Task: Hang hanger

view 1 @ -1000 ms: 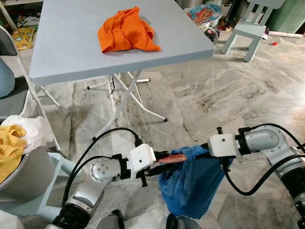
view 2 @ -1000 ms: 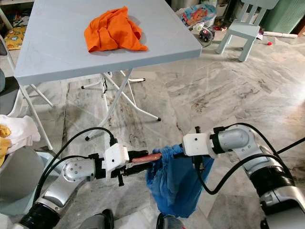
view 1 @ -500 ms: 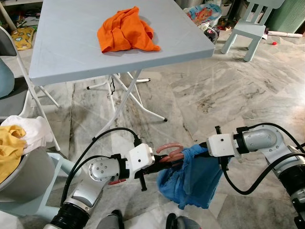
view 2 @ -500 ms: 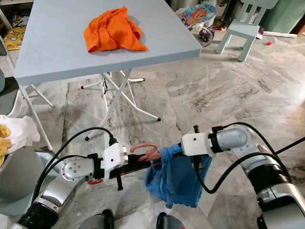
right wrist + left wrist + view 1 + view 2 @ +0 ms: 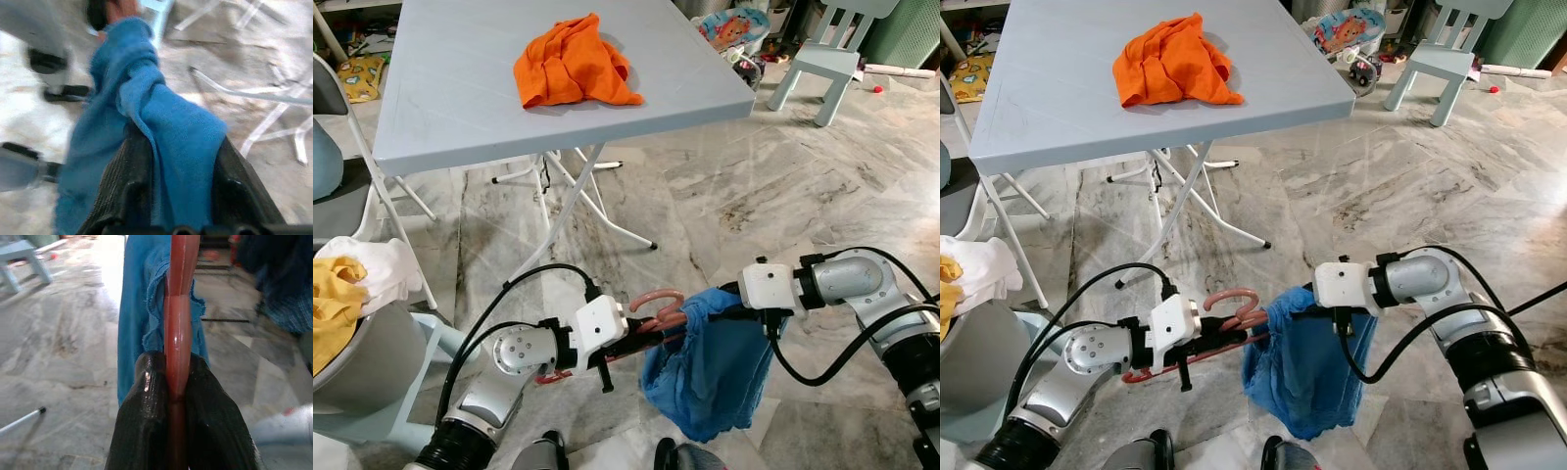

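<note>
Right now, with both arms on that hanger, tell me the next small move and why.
Probably keep the left gripper clamped on the pink hanger and have the right gripper let go of the blue garment and back away. The cloth is bunched at one end and sags toward the marble floor, but the right gripper's fingers already stand open around it.

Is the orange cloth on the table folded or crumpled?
Crumpled: the orange cloth lies in an uneven, wrinkled heap on the grey table, with no neat folds.
</note>
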`<state>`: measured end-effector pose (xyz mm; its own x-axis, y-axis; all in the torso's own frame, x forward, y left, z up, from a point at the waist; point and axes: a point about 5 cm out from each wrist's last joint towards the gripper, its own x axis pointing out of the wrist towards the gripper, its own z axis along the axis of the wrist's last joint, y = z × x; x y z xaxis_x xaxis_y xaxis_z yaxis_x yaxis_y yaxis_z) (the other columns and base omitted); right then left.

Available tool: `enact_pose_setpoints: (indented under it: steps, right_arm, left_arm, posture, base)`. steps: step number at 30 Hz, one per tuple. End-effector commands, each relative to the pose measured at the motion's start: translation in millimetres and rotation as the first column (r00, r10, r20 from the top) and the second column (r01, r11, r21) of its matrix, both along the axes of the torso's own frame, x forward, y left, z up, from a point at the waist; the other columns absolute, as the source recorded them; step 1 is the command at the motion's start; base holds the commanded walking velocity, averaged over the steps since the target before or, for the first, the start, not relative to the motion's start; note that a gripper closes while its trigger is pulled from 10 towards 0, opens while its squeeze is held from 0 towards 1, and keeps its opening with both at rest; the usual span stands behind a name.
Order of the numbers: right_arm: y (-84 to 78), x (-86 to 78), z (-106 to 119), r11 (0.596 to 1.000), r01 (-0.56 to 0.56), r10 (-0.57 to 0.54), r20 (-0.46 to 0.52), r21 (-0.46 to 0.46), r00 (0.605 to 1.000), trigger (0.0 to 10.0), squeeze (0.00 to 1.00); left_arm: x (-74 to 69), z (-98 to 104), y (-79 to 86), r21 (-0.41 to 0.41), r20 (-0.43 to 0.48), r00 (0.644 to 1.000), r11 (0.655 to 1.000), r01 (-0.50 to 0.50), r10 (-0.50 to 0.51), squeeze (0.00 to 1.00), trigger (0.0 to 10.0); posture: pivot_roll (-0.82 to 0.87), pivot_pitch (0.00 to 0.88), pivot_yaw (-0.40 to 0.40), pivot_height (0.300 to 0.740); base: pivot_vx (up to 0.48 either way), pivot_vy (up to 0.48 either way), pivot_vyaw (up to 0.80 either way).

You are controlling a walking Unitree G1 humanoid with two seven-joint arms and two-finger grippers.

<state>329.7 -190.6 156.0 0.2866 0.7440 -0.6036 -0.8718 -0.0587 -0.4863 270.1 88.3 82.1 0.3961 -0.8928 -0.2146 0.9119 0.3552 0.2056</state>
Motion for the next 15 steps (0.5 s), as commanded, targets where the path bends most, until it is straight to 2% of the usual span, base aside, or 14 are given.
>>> enact_pose_setpoints:
  steps: [1, 2, 7, 11, 15]
  right_arm:
    - [-0.4, 9.1, 18, 0.998, 0.035, -0.039, 0.099, 0.042, 0.994, 10.0, 1.00]
    - [-0.3, 9.7, 18, 0.998, 0.038, -0.042, 0.106, 0.043, 0.993, 10.0, 1.00]
    - [1.2, 11.8, 16, 0.995, 0.070, -0.078, 0.106, 0.070, 0.991, 10.0, 1.00]
    - [2.8, 14.3, 14, 0.993, 0.092, -0.100, 0.123, 0.074, 0.987, 10.0, 1.00]
    - [7.7, 19.7, 8, 0.984, 0.152, -0.165, 0.150, 0.093, 0.975, 10.0, 1.00]
  left_arm:
    - [-3.8, -8, 1.3, 0.007, -0.024, 1.000, 1.000, -0.019, 0.020, 0.00, 0.0]
    - [-3.5, -9, 1.9, 0.004, -0.025, 0.999, 1.000, -0.030, 0.030, 0.00, 0.0]
    - [3.3, -17, 18.3, -0.033, -0.057, 0.972, 0.973, -0.229, 0.227, 0.00, 0.0]
    - [4.9, -17, 23.6, -0.034, -0.048, 0.963, 0.963, -0.268, 0.266, 0.00, 0.0]
    - [12.1, -14, 33.1, -0.077, -0.054, 0.928, 0.925, -0.373, 0.370, 0.00, 0.0]
  posture:
    - [-0.01, 0.167, -0.069, 0.740]
    - [-0.01, 0.167, -0.069, 0.740]
    - [0.00, 0.165, -0.070, 0.740]
    - [0.00, 0.164, -0.071, 0.740]
    - [0.02, 0.163, -0.072, 0.740]
  base:
    - [0.000, 0.000, 0.00]
    - [0.000, 0.000, 0.00]
    - [0.000, 0.000, 0.00]
    - [0.000, 0.000, 0.00]
    - [0.000, 0.000, 0.00]
